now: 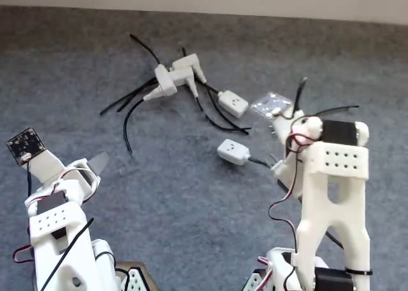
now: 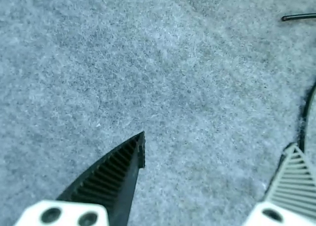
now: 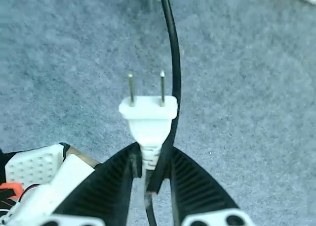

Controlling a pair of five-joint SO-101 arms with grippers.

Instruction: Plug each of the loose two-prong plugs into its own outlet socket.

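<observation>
The right fingers [image 3: 111, 184] are clamped on the ribbed neck of a white two-prong plug [image 3: 148, 112] — its two metal prongs point straight away from the fingertips. Just beyond the prongs lies a white outlet socket [image 1: 233, 151]. Its black cord [image 3: 173, 63] runs back beside the plug and in between the fingers. The plug looks light and rigid, and its smooth plastic could twist in the grip. A hold higher up, on the flat body, would likely steady it better for pushing in. The left fingers [image 2: 116, 174] stand apart over the bare grey bench [image 2: 148, 63] — nothing between them.
</observation>
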